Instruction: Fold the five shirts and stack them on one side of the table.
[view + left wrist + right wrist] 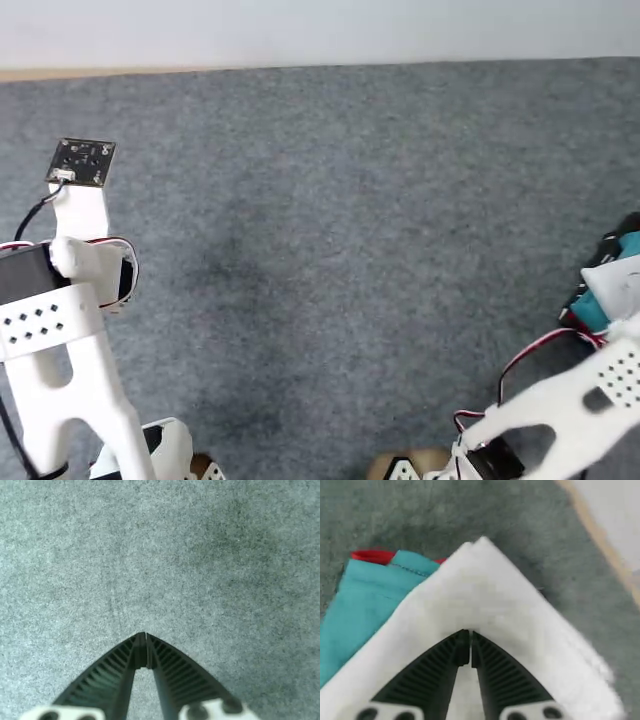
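The grey felt-covered bench (330, 200) is the widest thing here. Judging by the pile at its edge, we take the step in hand to be settling the stack. The white left arm (60, 340) stands at one side of the bench and the white right arm (580, 400) at the other, well apart. The stack sits at the right arm's side. A white fleecy folded shirt (530, 610) lies on top, a teal folded shirt (365, 595) juts out from under it, and a thin red cloth edge (370, 556) shows beneath that. We cannot count how many shirts the pile holds. The right tool (469, 632) hangs just over the white shirt with its jaws clenched together, and we see no cloth pinched between them. The left tool (145, 636) is likewise clenched on nothing, over plain felt. To do this well, we would press only lightly, on the middle of the top shirt rather than a corner. We would lift straight up so the fleece does not snag and drag, and square the white edges with the teal layer before leaving the pile.
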Action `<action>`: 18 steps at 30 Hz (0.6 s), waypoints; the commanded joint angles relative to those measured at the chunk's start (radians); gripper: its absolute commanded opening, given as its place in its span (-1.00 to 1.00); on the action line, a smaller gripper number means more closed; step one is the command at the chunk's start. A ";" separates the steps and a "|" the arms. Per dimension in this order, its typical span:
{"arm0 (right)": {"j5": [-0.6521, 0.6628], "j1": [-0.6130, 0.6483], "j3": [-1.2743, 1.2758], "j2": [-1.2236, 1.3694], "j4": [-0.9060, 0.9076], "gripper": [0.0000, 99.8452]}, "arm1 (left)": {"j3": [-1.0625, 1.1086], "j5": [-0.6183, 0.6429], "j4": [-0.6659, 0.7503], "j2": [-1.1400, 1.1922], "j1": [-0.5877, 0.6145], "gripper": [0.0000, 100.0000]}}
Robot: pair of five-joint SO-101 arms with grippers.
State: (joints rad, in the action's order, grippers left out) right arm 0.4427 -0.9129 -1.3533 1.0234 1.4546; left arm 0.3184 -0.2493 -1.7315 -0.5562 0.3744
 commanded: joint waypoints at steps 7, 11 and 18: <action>0.011 0.018 -0.341 0.077 0.031 -0.98 | -0.004 -0.006 -0.005 0.000 0.003 -0.99; 0.011 0.036 -0.316 -0.019 0.108 -0.98 | -0.004 -0.006 -0.005 -0.006 0.003 -0.99; 0.011 0.113 -0.324 -0.082 0.343 -0.98 | -0.005 -0.006 -0.005 -0.006 0.002 -0.99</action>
State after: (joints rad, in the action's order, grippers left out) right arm 0.4442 -0.8393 -1.6249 1.0342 1.7123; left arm 0.3184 -0.2493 -1.7315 -0.5562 0.3744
